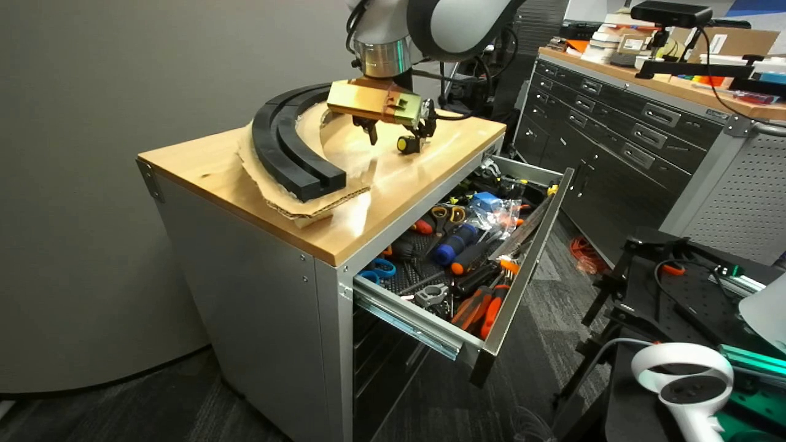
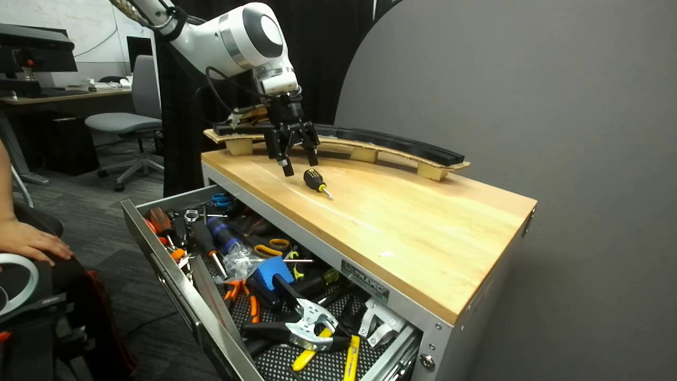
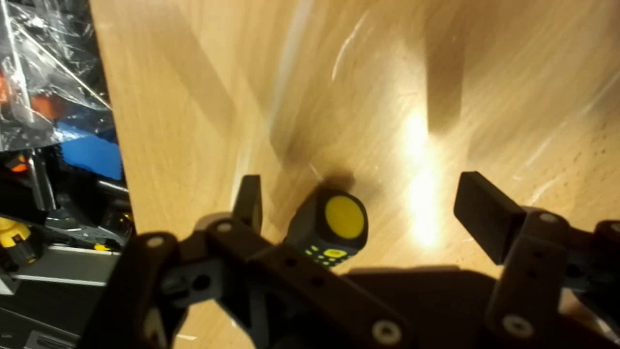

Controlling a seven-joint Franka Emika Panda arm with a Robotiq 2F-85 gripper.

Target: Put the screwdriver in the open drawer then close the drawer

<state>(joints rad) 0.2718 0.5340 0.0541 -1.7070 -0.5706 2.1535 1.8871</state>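
The screwdriver (image 2: 314,180) is short and black with a yellow end cap. It lies on the wooden cabinet top (image 2: 423,233); its shaft shows in that exterior view. In the other picture from outside, its yellow-capped end (image 1: 408,145) shows by a finger. My gripper (image 2: 301,165) is open, just above the top and beside the handle. In the wrist view, the handle (image 3: 334,225) is between the open fingers (image 3: 365,206), closer to the left one, partly covered by the finger linkage; its shaft is hidden. The grey drawer (image 1: 534,261) is pulled open and full of tools; its front (image 2: 185,296) shows too.
A large black arc (image 1: 270,135) on cardboard (image 2: 365,153) runs along the back of the cabinet top. The drawer holds a blue-handled tool (image 1: 455,244), orange-handled tools (image 1: 495,310) and a clamp (image 2: 312,323). A dark tool chest (image 1: 602,116) stands beyond the drawer.
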